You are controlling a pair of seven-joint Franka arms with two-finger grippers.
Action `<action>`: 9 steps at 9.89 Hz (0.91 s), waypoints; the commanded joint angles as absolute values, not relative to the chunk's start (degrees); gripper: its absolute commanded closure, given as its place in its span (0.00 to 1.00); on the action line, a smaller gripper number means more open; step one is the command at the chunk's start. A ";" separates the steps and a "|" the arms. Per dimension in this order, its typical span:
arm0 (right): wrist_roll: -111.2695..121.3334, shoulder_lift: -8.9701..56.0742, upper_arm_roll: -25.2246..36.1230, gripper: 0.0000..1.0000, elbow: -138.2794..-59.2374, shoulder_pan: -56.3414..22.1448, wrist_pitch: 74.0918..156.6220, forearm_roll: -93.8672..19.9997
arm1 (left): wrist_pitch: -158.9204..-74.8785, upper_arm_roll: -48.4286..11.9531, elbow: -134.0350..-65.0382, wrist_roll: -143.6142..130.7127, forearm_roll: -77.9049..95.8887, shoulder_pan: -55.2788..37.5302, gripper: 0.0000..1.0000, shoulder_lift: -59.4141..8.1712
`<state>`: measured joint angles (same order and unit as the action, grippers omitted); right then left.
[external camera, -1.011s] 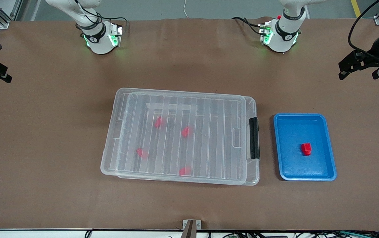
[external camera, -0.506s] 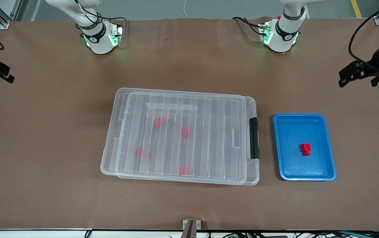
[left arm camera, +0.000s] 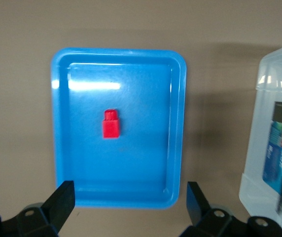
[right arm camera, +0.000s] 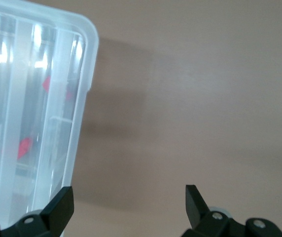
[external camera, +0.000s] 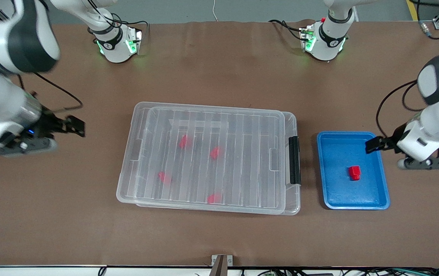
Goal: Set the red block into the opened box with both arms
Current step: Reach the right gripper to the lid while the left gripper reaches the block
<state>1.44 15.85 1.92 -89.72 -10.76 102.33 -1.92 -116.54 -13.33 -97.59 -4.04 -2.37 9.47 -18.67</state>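
Note:
One red block [external camera: 354, 172] [left arm camera: 111, 123] lies in the blue tray [external camera: 338, 153] [left arm camera: 146, 148], toward the left arm's end of the table. The clear box [external camera: 208, 157] [right arm camera: 32, 118] sits mid-table with its ribbed lid lying on it and the black latch bar [external camera: 294, 160] facing the tray. Several red blocks [external camera: 183, 141] show blurred through the lid. My left gripper [external camera: 374, 145] [left arm camera: 130, 195] hangs open and empty over the tray's edge. My right gripper [external camera: 74, 126] [right arm camera: 127, 197] hangs open and empty over bare table beside the box's unlatched short end.
Brown table cover [external camera: 219, 237] lies all round the box and tray. The two arm bases [external camera: 114, 46] [external camera: 325, 42] stand along the table's edge farthest from the front camera. A small bracket [external camera: 221, 260] sits at the nearest edge.
Both arms have swung in from the table's ends. The left gripper came over the blue tray, and the right gripper came close to the box's short end. Box, tray and blocks stayed put.

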 commanded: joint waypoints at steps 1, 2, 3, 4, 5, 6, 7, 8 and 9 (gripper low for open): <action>0.27 21.51 2.11 0.00 -88.42 -12.30 104.84 -6.40 | -124.85 -13.54 -98.70 -4.57 -2.90 10.19 0.00 -27.30; 0.26 22.93 2.02 0.00 -88.42 -13.61 105.72 -6.42 | -128.02 -13.45 -98.96 -3.70 -3.07 11.94 0.00 -30.73; 0.26 24.33 2.02 0.00 -88.50 -14.84 106.52 -6.42 | -129.54 -13.45 -98.79 -3.69 -5.51 12.91 0.00 -32.68; 0.26 25.65 2.02 0.00 -89.03 -15.38 107.74 -6.42 | -130.25 -13.53 -98.44 -4.56 -10.67 13.44 0.00 -34.44; 0.35 26.27 2.02 0.00 -89.82 -15.55 109.06 -6.42 | -131.12 -13.54 -98.35 -5.09 -11.33 13.62 0.04 -36.11; 0.44 26.80 2.02 0.00 -90.96 -15.38 110.38 -6.33 | -132.00 -13.54 -98.44 -5.10 -11.51 14.15 0.08 -37.34; 0.53 27.07 2.11 0.00 -91.58 -15.47 111.00 -6.07 | -132.19 -13.54 -98.35 -5.10 -11.34 14.50 0.12 -38.75; 0.79 27.07 2.11 0.00 -91.67 -15.12 110.83 -5.72 | -132.19 -13.62 -98.44 -4.92 -11.34 15.20 0.15 -39.80; 0.97 27.07 2.20 0.00 -91.93 -14.60 110.57 -5.54 | -132.27 -13.62 -98.44 -4.92 -11.25 15.03 0.21 -40.68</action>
